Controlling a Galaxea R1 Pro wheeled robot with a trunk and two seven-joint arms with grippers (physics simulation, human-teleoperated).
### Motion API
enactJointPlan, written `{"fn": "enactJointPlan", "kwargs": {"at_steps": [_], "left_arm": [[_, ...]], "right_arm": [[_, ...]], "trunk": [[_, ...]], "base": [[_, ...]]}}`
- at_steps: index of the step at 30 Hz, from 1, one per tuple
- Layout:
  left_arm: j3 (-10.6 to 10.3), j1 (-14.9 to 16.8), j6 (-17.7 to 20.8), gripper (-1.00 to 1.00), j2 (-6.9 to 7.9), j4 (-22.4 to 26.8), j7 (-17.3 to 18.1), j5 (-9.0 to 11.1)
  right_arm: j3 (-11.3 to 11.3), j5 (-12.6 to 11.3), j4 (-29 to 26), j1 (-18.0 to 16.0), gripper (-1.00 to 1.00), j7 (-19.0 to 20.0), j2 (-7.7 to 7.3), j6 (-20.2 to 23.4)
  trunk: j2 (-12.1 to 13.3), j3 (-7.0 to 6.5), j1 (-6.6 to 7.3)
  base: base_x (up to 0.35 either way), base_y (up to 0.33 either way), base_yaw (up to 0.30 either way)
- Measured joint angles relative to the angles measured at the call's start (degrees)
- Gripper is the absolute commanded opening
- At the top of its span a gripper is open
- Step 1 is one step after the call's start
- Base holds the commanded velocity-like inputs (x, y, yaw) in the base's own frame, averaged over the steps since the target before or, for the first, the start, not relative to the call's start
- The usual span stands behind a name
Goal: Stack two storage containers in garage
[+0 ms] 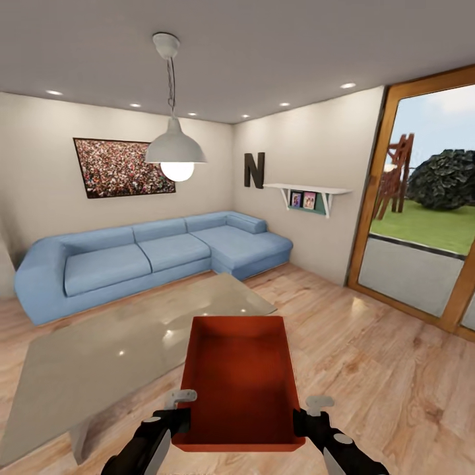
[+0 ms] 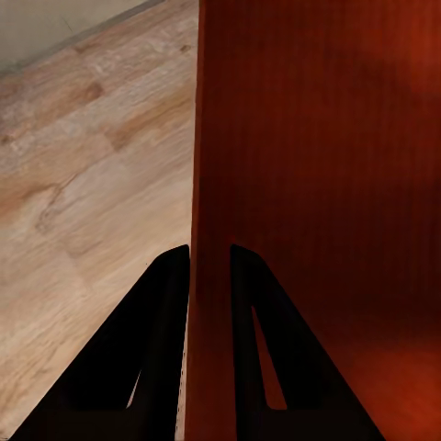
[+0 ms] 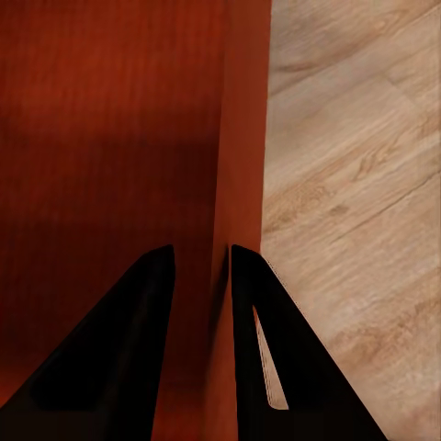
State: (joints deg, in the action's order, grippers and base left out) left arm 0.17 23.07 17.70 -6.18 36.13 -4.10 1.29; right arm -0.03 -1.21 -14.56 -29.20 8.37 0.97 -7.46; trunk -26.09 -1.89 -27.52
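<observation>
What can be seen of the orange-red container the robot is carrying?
The storage container is an orange-red, open-top rectangular bin with thin plain walls, empty inside. It is held roughly level above the wood floor, just beside the glass table. The left gripper pinches one side wall and the right gripper the opposite wall.

R claw (image 3: 201, 262) pinches orange-red container (image 3: 110, 138) wall, above wood floor (image 3: 358, 184).

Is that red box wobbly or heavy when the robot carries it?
Probably light: the storage container looks empty, with thin walls. It may flex or slip a little, since the left gripper and right gripper each only pinch one thin side wall. Held on both sides, it seems unlikely to tip.
</observation>
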Motion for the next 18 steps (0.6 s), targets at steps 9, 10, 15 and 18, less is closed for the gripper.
{"fn": "enactJointPlan", "kwargs": {"at_steps": [9,10,15,18], "left_arm": [[0.01,0.0,0.0,-1.0,0.0,0.0,0.01,-0.01],[0.02,0.0,0.0,-1.0,0.0,0.0,0.01,-0.02],[0.03,0.0,0.0,-1.0,0.0,0.0,0.02,-0.02],[0.06,0.0,0.0,-1.0,0.0,0.0,0.04,-0.05]], "right_arm": [[0.0,0.0,0.0,0.0,-1.0,0.0,0.0,0.0],[0.0,0.0,0.0,0.0,-1.0,0.0,0.0,0.0],[0.0,0.0,0.0,0.0,-1.0,0.0,0.01,0.0],[0.0,0.0,0.0,0.0,-1.0,-0.01,0.01,0.0]], "trunk": [[0.0,0.0,0.0],[0.0,0.0,0.0],[0.0,0.0,0.0],[0.0,0.0,0.0]], "base": [[0.0,0.0,0.3],[0.0,0.0,0.3],[0.0,0.0,0.3],[0.0,0.0,0.3]]}}
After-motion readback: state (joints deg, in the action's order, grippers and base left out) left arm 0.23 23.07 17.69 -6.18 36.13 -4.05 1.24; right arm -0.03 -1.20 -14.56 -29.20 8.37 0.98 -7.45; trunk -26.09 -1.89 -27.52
